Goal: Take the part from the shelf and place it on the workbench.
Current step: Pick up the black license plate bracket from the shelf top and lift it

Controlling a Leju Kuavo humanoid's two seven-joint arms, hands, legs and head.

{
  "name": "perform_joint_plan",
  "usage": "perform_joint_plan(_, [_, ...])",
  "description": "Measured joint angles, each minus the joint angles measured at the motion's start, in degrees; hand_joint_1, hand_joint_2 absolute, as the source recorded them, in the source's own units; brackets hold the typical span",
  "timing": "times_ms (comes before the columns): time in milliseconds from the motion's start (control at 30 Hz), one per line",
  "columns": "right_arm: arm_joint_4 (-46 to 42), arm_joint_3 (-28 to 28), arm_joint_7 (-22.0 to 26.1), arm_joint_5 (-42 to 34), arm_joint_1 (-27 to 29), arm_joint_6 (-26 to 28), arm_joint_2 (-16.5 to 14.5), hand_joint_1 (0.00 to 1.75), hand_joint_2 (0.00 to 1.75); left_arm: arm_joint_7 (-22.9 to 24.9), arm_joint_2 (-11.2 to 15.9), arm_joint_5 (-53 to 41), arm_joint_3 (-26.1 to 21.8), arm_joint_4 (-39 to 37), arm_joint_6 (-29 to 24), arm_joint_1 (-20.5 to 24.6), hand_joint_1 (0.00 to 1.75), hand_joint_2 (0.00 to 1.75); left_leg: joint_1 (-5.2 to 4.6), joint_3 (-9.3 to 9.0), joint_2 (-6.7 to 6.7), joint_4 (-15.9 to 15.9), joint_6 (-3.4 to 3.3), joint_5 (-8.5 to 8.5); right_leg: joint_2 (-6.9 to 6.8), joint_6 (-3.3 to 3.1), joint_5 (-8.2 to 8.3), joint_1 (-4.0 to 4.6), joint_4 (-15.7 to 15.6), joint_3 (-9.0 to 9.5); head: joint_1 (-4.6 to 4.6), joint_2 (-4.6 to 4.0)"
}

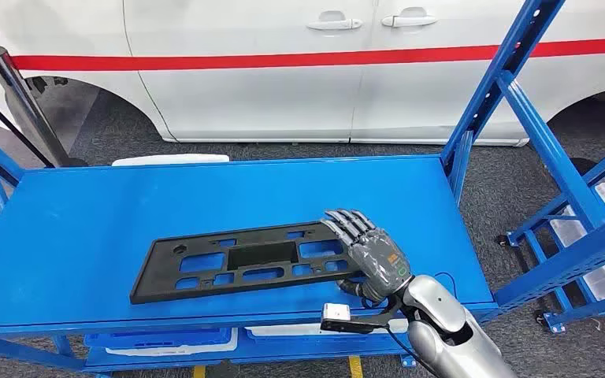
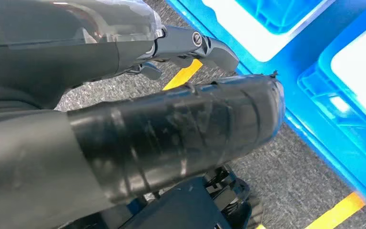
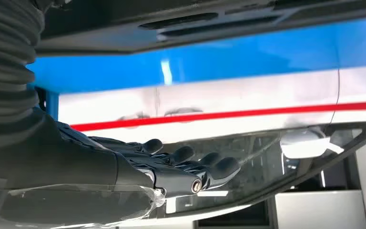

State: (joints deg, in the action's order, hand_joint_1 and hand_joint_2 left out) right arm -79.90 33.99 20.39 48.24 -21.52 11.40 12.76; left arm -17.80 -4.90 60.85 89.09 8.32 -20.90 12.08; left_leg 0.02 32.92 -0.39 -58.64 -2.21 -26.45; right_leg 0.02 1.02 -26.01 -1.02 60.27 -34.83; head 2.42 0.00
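Where right robot hand (image 1: 366, 248) covers part (image 1: 240, 264), contact unclear.

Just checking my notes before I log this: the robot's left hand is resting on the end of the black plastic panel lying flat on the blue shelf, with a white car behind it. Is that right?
Not quite. It is the right robot hand, not the left, resting on the end of the black plastic panel. The head view shows that arm coming in from the lower right. The rest holds: the panel lies flat on the blue shelf, with the white car behind.
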Motion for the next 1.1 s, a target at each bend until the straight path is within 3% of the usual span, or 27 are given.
perform_joint_plan(100, [0.45,0.55,-0.15,0.07,-0.64,-0.19,-0.24,0.00,1.75,0.07,-0.02,-0.06,0.00,0.00,0.05,0.06,0.00,0.00,-0.19,0.32,-0.02,-0.09,0.49,0.03,0.08,-0.34,-0.32,0.21,-0.37,0.10,-0.08,0.00])
perform_joint_plan(200, [1.50,1.18,-0.66,0.08,-1.62,-0.68,-0.49,0.00,1.75,0.24,-0.01,-0.33,0.00,0.00,0.12,0.11,0.00,0.00,0.01,0.77,0.01,-1.15,1.31,-0.84,0.06,-1.26,-0.05,-0.07,-0.77,0.18,-0.10,0.00])
perform_joint_plan(267, [2.62,1.70,-0.96,-0.04,-2.68,-1.09,-0.78,0.00,1.75,0.32,-0.01,-0.50,0.00,0.00,0.17,0.17,0.00,0.00,0.24,3.02,0.05,-6.12,1.92,-3.69,0.00,-1.83,0.03,-0.25,-0.97,0.30,-0.11,0.00])
perform_joint_plan(333, [4.16,2.33,-1.19,-0.16,-3.44,-1.58,-1.14,0.00,1.75,0.41,-0.01,-0.58,0.00,0.00,0.29,0.17,0.00,0.00,0.44,6.71,0.06,-13.52,2.35,-6.68,-0.04,-2.02,-0.01,-0.24,-0.96,0.29,-0.12,0.00])
perform_joint_plan(367, [5.03,2.63,-1.27,-0.20,-3.68,-1.76,-1.28,0.00,1.75,0.45,0.00,-0.60,0.00,0.00,0.38,0.15,0.00,0.00,0.52,7.96,0.07,-15.75,2.47,-7.02,-0.07,-2.03,-0.03,-0.23,-0.95,0.30,-0.12,0.00])
perform_joint_plan(400, [5.85,2.90,-1.36,-0.23,-3.90,-1.87,-1.37,0.00,1.75,0.50,0.00,-0.61,0.00,-0.01,0.45,0.14,0.00,0.00,0.58,8.24,0.07,-15.90,2.53,-6.26,-0.09,-2.02,-0.04,-0.23,-0.93,0.31,-0.12,0.00])
perform_joint_plan(433, [6.62,3.16,-1.47,-0.24,-4.18,-1.94,-1.47,0.00,1.75,0.54,0.00,-0.61,0.00,-0.01,0.50,0.15,0.00,0.00,0.63,7.35,0.08,-13.66,2.50,-4.45,-0.09,-1.98,-0.06,-0.26,-0.91,0.36,-0.12,0.00])
perform_joint_plan(500, [8.01,3.53,-1.78,-0.24,-4.92,-2.05,-1.71,0.00,1.75,0.57,0.00,-0.61,0.00,-0.01,0.55,0.21,0.00,0.00,0.60,3.75,0.09,-5.86,2.21,-0.55,-0.02,-1.74,-0.18,-0.21,-0.88,0.51,-0.12,0.00])
perform_joint_plan(567, [9.50,3.70,-2.18,-0.23,-5.71,-2.04,-1.94,0.00,1.75,0.58,0.00,-0.62,0.00,-0.01,0.56,0.31,0.00,0.00,0.42,1.42,0.02,-0.86,1.79,0.85,0.04,-1.21,-0.21,-0.03,-0.88,0.52,-0.10,0.00])
perform_joint_plan(667, [11.83,3.92,-2.80,-0.04,-6.72,-1.73,-2.20,0.00,1.75,0.61,-0.01,-0.66,0.00,-0.01,0.57,0.26,0.00,0.00,0.33,1.09,-0.06,0.17,0.93,0.93,0.02,-0.19,-0.08,-0.01,-1.17,0.56,-0.08,0.00])
perform_joint_plan(733, [13.21,4.08,-3.23,0.31,-7.32,-1.16,-2.31,0.00,1.75,0.63,-0.04,-0.76,0.00,-0.01,0.56,0.32,0.00,0.00,0.52,0.80,0.01,0.82,0.09,1.31,0.02,0.30,-1.50,-0.10,0.73,-0.26,-0.06,0.00])
perform_joint_plan(833, [15.44,4.31,-4.27,1.66,-7.77,0.74,-2.63,0.00,1.75,0.75,-0.08,-1.02,0.00,-0.01,0.62,0.39,0.00,0.00,0.45,0.69,0.16,1.05,-0.55,1.42,0.03,0.57,-6.36,-0.14,10.73,-4.98,-0.03,0.00])
perform_joint_plan(900, [16.86,4.43,-5.01,3.19,-7.82,2.91,-3.13,0.00,1.75,0.85,-0.09,-1.11,0.00,-0.01,0.67,0.36,0.00,0.00,0.36,0.66,0.19,0.95,-0.63,1.34,0.02,0.65,-6.89,-0.16,14.62,-6.97,-0.03,0.00])
perform_joint_plan(967, [17.88,4.47,-5.75,4.77,-7.90,5.12,-3.67,0.00,1.75,0.88,-0.10,-1.19,0.00,-0.01,0.68,0.37,0.00,0.00,0.35,0.58,0.14,0.78,-0.58,1.24,0.02,0.53,-4.58,-0.16,12.22,-5.90,-0.02,0.00])
perform_joint_plan(1033, [18.81,4.49,-6.60,6.51,-8.11,7.17,-4.25,0.00,1.75,0.91,-0.19,-1.28,0.00,-0.01,0.68,0.39,0.00,0.00,0.35,0.53,0.08,0.48,-0.36,1.00,0.02,0.12,-1.46,-0.12,5.48,-2.64,-0.02,0.00])
perform_joint_plan(1100, [19.90,4.57,-7.79,8.83,-8.31,9.78,-4.99,0.00,1.75,0.99,-0.28,-1.48,0.00,-0.01,0.68,0.43,0.00,0.00,0.16,0.69,0.04,0.07,0.10,0.74,0.03,-0.34,0.10,0.15,0.13,-0.14,-0.04,0.00])
